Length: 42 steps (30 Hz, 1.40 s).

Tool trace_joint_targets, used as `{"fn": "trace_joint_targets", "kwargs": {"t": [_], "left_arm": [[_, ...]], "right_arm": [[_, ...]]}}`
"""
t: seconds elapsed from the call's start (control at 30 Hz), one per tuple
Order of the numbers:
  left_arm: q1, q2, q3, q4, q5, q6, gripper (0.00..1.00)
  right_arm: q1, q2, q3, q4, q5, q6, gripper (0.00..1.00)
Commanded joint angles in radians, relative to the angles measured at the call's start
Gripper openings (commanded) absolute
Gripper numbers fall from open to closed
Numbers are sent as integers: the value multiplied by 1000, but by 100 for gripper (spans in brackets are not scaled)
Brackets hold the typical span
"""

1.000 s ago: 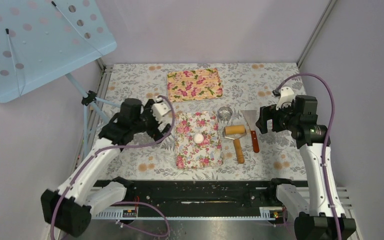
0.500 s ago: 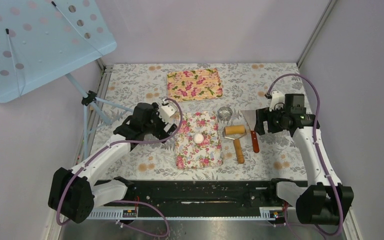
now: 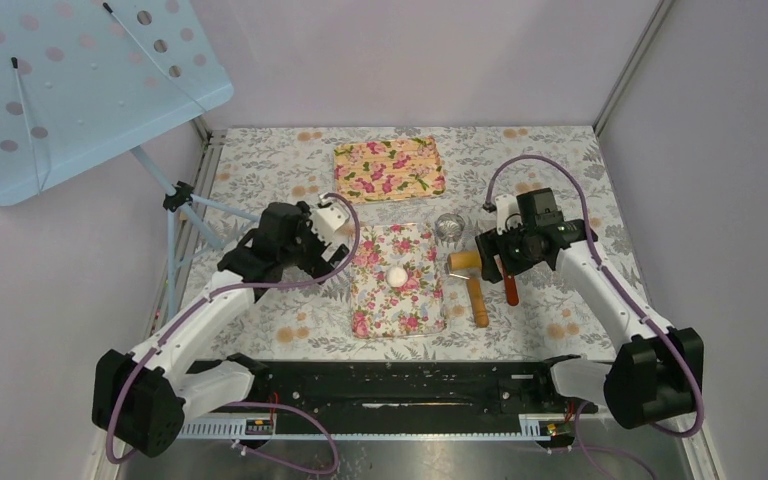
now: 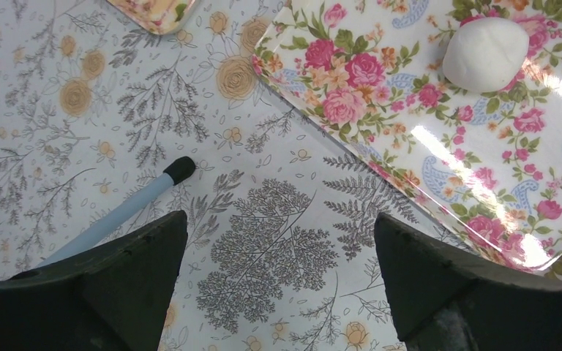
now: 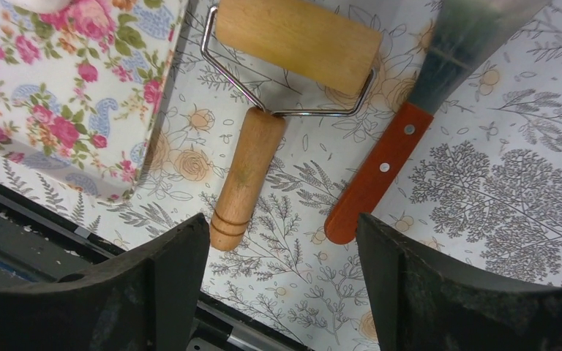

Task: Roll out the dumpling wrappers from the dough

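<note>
Right pincer (image 5: 282, 241) has swung left since a second ago. It now hangs over the roller (image 5: 247, 175) handle and scraper (image 5: 377, 170), jaws apart but narrower, gripping nothing. Left pincer (image 4: 278, 241) is wide and empty, over the worktop (image 4: 80, 110) beside the floral board (image 3: 400, 315). Dough (image 3: 397, 275) is unmoved at board centre: a round lump with no long axis.

Overhead looks down; close wrist views share the floral tray (image 4: 483, 183)

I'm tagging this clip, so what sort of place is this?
Likely a lab test cell staged as a kitchen counter: plain walls enclose a floral table, with dough on a board beside a roller.
</note>
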<state>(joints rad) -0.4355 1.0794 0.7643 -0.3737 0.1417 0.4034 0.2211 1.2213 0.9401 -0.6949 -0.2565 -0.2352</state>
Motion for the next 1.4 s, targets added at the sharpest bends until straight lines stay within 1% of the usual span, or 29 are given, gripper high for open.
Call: {"fn": "trace_joint_targets", "kwargs": {"t": [0.0,0.07,0.1,0.2,0.33,0.63,0.93,1.13,1.23,1.37], "left_arm": [[5,-39,45,-37,-27,-17,99],[5,-55,9,-12,10,-50,99],[4,-59,-7,-15,26,-41,99],[9,-59,-43,28,-37,-45,99],[19,-41,-21,-9,-5,-51,99],[47,-104,-50,21,32,-58,99],[58,-93,-57,32,37,-58,99],[61,-103,-59,36,39,-61,99],[63,-103,-66,46,38,-60,99],[63,-98,-68,45,39,-60,99]], "right_arm": [[35,39,-46,31,41,17,79],[47,50,-52,35,36,4,77],[52,51,-54,40,37,1,77],[77,49,-69,58,42,-6,77],[103,79,-86,72,52,-19,77],[124,225,-85,78,110,-19,77],[167,282,-65,64,149,-34,76],[180,327,-46,44,148,-47,70],[183,344,-41,38,149,-49,70],[192,377,-23,21,147,-54,61]]}}
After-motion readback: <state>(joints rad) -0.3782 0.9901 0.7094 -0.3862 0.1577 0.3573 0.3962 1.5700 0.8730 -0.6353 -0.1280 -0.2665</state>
